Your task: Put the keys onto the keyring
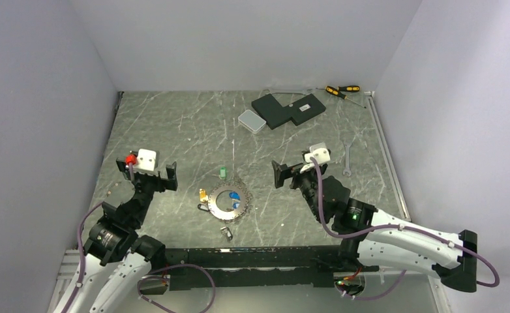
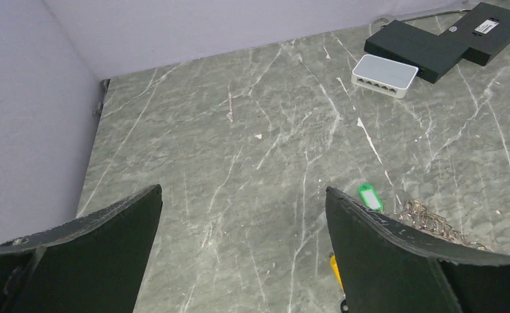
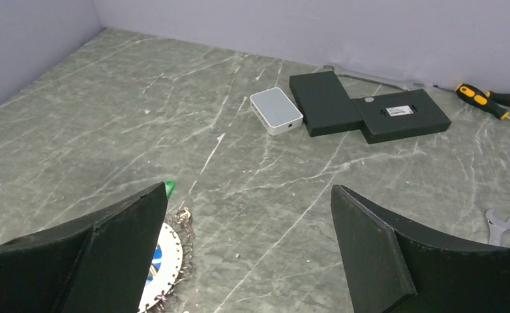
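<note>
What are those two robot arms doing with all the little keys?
They are about to start, and nothing has been picked up yet. The left gripper and the right gripper are both open and empty, one on each side of the keyring, which lies flat on the table. A blue key sits in the ring's middle. A green key lies just past it, and an orange key is by its left edge.
</note>
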